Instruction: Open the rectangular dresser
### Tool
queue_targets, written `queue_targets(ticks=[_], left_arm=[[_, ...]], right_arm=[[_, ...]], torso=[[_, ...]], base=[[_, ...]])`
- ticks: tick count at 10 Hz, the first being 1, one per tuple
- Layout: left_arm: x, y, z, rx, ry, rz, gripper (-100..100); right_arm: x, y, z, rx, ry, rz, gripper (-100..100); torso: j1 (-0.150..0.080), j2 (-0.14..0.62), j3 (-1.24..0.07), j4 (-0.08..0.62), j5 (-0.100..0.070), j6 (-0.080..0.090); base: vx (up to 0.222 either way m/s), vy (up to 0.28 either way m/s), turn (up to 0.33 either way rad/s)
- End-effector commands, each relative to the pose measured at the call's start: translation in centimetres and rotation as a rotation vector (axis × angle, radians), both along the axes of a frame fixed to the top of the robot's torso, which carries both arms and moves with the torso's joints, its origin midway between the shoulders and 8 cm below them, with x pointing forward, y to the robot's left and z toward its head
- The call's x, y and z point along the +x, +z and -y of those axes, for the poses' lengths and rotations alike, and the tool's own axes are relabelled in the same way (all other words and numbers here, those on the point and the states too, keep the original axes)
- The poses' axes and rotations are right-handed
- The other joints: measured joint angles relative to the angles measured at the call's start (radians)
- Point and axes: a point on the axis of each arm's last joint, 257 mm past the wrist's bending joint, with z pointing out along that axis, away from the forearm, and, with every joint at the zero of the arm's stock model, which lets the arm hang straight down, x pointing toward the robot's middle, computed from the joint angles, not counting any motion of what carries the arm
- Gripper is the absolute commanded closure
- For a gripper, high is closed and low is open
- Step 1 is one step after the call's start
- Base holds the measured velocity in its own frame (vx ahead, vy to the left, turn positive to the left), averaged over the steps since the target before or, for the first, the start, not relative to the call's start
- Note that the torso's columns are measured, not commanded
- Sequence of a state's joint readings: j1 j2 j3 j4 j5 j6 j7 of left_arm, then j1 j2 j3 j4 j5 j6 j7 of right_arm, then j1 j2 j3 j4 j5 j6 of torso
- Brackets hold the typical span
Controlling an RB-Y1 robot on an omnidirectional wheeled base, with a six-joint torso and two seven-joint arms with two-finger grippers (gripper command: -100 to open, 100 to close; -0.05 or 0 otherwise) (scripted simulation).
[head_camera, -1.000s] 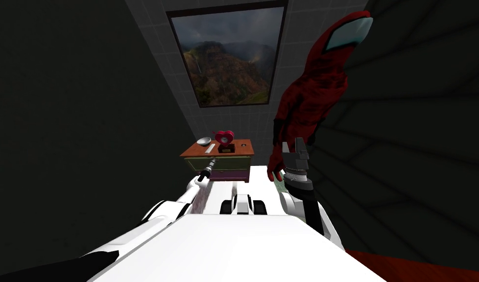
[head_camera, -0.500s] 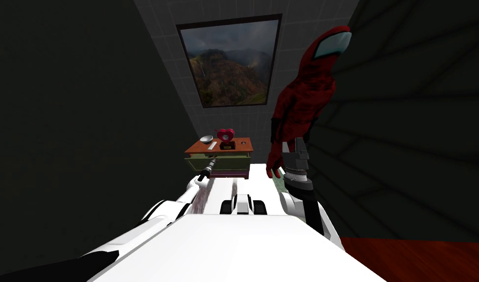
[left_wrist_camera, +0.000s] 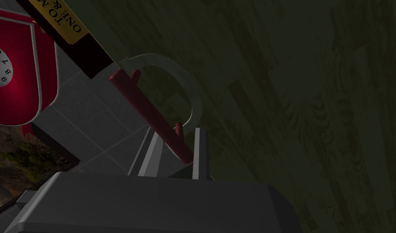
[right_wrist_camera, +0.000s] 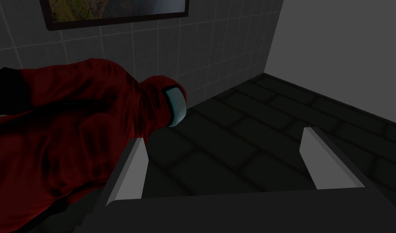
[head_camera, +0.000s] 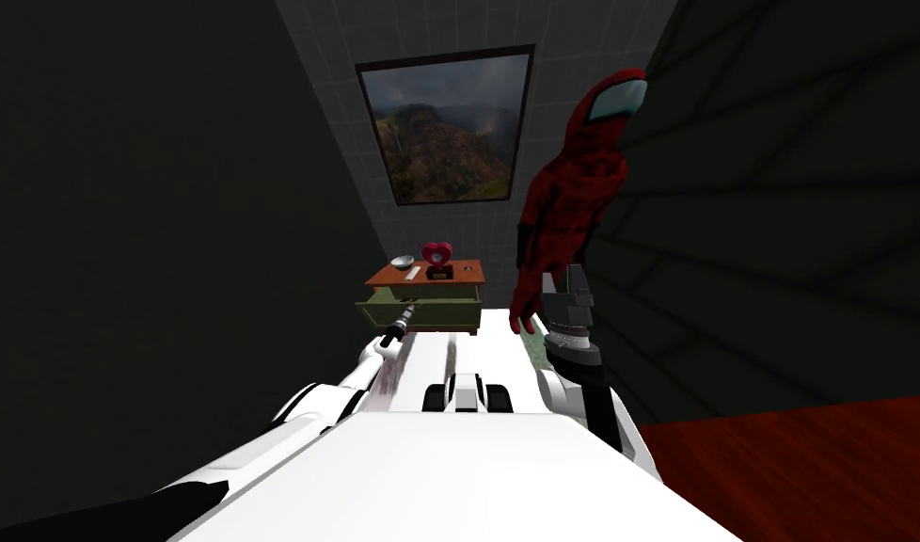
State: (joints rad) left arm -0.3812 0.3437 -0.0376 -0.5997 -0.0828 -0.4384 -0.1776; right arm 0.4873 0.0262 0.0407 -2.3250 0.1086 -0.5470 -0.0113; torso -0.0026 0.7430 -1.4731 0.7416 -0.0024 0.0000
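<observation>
The dresser [head_camera: 428, 274] has an orange-brown top and stands against the tiled back wall. Its top green drawer [head_camera: 453, 306] stands pulled out toward me. My left gripper [head_camera: 409, 311] is stretched forward to the drawer's front. In the left wrist view the left gripper [left_wrist_camera: 175, 135] is shut on the lower end of the drawer's red bar handle [left_wrist_camera: 144, 105], against the green drawer front [left_wrist_camera: 294, 101]. My right gripper [head_camera: 563, 282] is raised to the right of the dresser. Its fingers stand wide apart and hold nothing, as the right wrist view shows [right_wrist_camera: 224, 136].
A tall red suited figure [head_camera: 571, 198] stands just right of the dresser, close to my right gripper. On the dresser top sit a small bowl [head_camera: 402, 263] and a red heart-shaped clock [head_camera: 437, 254]. A landscape picture [head_camera: 444, 127] hangs above. Dark walls flank both sides.
I have backed away from the dresser with my left gripper still on the handle, and the top drawer has slid out toward me. The right arm keeps its pose.
</observation>
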Motion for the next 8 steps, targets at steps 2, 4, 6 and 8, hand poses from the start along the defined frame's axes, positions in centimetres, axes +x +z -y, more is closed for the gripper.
queue_targets(ticks=[2,4,6,8], left_arm=[[2.7,2.6,-0.7,-0.002,0.015,-0.001,-100],[2.7,2.6,-0.7,-0.002,0.015,-0.001,-100],[3.7,3.7,-1.0,-0.003,0.022,-0.001,-100],[4.7,4.8,-1.3,-0.005,0.029,0.000,-100]], right_arm=[[0.0,0.0,0.0,0.000,0.000,0.000,0],[0.0,0.0,0.0,0.000,0.000,0.000,0],[0.0,0.0,0.0,0.000,0.000,0.000,0],[0.0,0.0,0.0,0.000,0.000,0.000,0]], torso=[[0.002,-0.011,-0.006,-0.003,0.002,0.001],[0.002,-0.009,-0.005,-0.004,0.002,0.000],[0.003,-0.004,-0.003,-0.003,0.002,0.000],[0.002,-0.005,-0.003,-0.003,0.002,0.000]], base=[[-0.074,0.005,-0.048],[-0.022,0.009,-0.019],[-0.039,0.010,-0.033],[-0.038,0.002,-0.017]])
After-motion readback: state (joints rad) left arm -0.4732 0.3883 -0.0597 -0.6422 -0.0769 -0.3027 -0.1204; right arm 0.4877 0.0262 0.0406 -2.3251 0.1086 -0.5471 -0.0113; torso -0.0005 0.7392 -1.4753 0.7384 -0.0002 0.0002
